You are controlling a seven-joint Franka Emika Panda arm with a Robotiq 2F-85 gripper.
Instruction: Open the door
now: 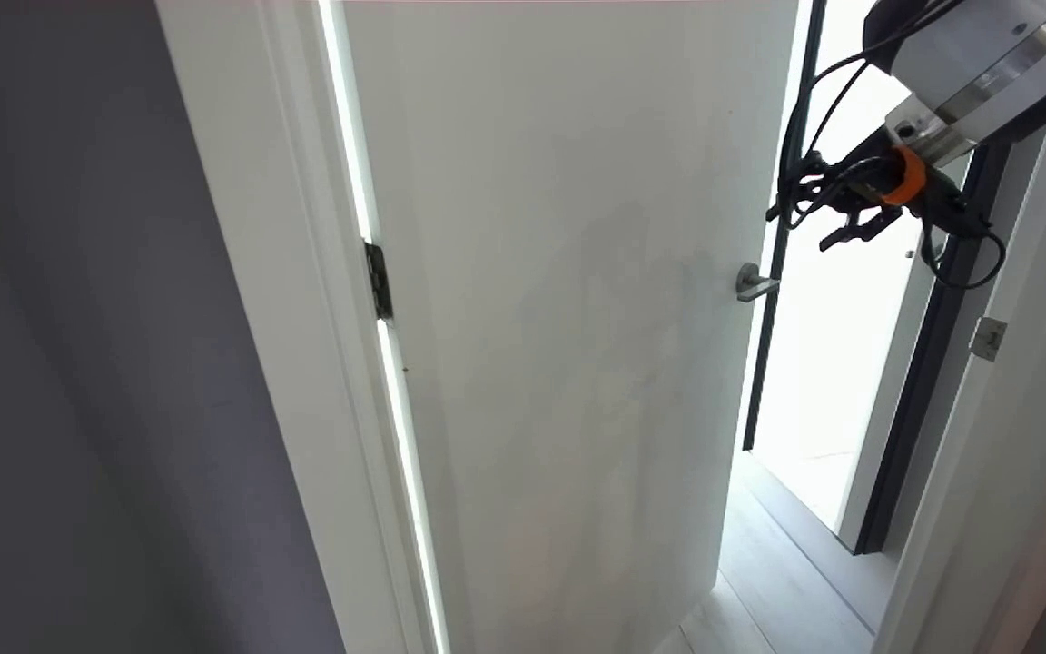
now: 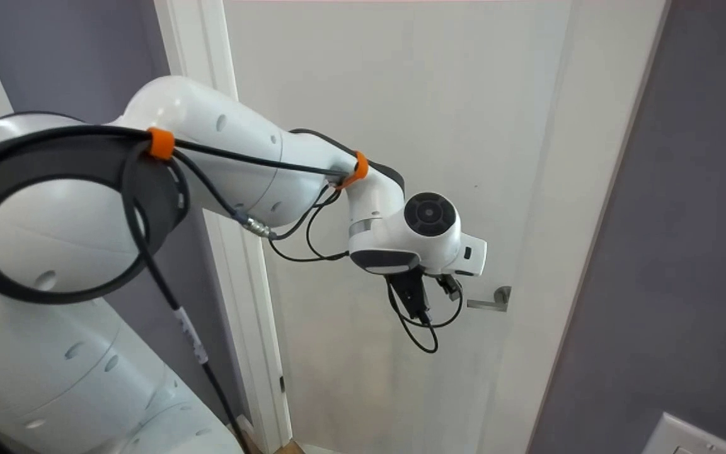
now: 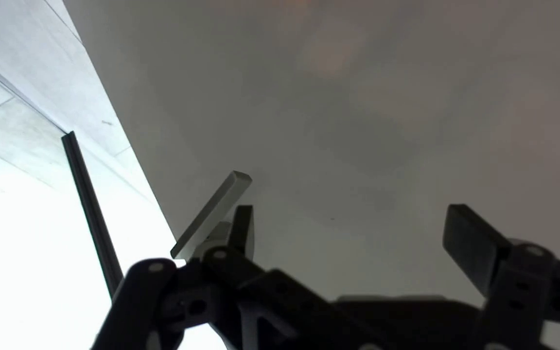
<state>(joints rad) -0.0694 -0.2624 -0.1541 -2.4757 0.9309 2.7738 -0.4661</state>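
Note:
The white door (image 1: 568, 327) stands ajar in an exterior view, with a bright gap beyond its handle edge. It also fills much of an exterior view (image 2: 363, 353) and the wrist view (image 3: 338, 121). Its silver lever handle (image 1: 756, 283) shows in both exterior views (image 2: 490, 300). A dark hinge (image 1: 378, 280) is on the opposite edge. My gripper (image 1: 797, 227) is open and empty, in front of the door near the handle. In the wrist view, the gripper (image 3: 350, 214) has its left finger beside the lever (image 3: 217, 209), hiding part of its mount. Contact cannot be told.
A white moulded frame (image 1: 305, 327) surrounds the door, with a metal strike plate (image 1: 988, 338). Grey walls (image 2: 678, 227) flank it. A dark-edged glass opening (image 1: 859, 363) lies beyond the gap. Loose black cables (image 2: 423, 340) hang around my gripper. A white switch plate (image 2: 691, 438) is at lower right.

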